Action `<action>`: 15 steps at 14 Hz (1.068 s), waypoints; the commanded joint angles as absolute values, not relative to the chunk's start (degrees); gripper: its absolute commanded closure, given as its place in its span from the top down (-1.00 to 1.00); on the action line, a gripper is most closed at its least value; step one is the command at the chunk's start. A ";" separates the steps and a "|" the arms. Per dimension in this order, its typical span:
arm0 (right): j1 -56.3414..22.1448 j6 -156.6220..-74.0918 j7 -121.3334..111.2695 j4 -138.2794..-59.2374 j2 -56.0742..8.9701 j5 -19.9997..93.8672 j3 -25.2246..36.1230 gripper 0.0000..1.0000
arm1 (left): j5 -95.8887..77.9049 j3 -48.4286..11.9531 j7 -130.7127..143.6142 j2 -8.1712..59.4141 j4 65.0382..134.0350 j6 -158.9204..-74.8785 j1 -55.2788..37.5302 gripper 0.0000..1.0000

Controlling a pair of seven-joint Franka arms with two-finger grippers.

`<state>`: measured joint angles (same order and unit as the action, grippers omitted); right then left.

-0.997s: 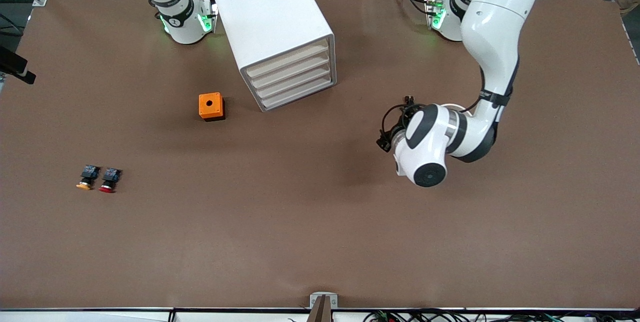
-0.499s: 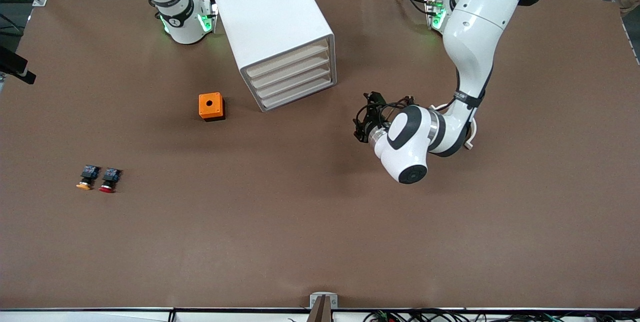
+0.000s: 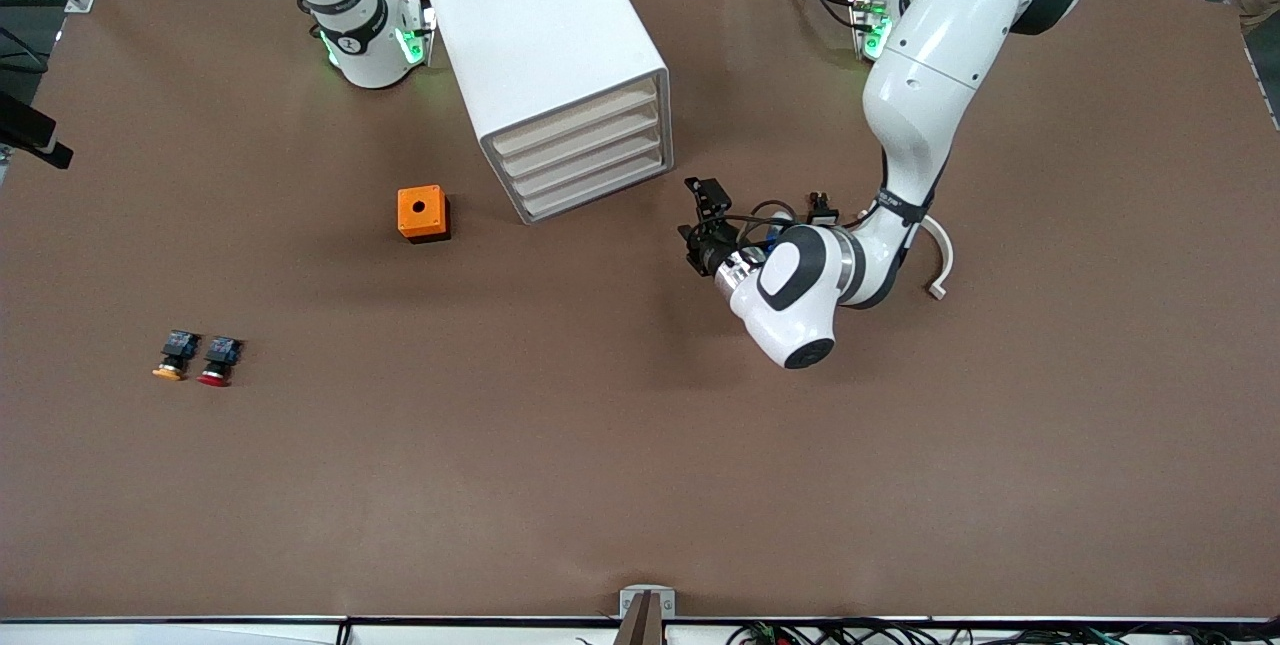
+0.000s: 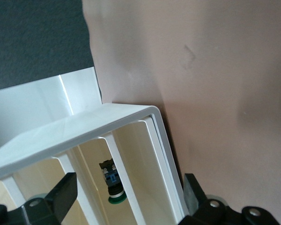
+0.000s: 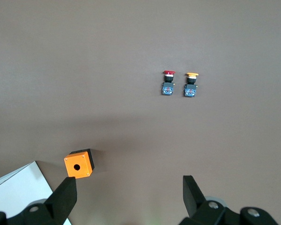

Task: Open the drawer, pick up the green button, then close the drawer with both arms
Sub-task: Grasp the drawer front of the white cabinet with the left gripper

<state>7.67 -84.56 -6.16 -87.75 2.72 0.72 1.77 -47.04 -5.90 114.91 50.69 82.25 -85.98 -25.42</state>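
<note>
Inside the drawer cabinet point(image 4: 131, 117), the button point(image 4: 113, 183) sits before the left end effector point(image 4: 126, 199).

- Loads of bare table point(image 3: 620, 445) nearer the front camera, easy passing.
- White drawer cabinet point(image 3: 545, 65) blocking the stretch between the arm bases.
- Left gripper point(image 3: 703, 223) spread wide, moving in front of its drawers point(image 3: 585, 155), narrow gap there.
- Orange box point(image 3: 422, 213) just beside the cabinet.

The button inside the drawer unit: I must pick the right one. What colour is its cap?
Green, clearest in the left wrist view: the button.
</note>
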 commanded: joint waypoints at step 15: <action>7.82 -84.55 -6.41 -87.89 3.60 2.02 2.11 1.00 | -53.52 -5.80 118.12 54.76 80.77 -84.02 -32.60 0.21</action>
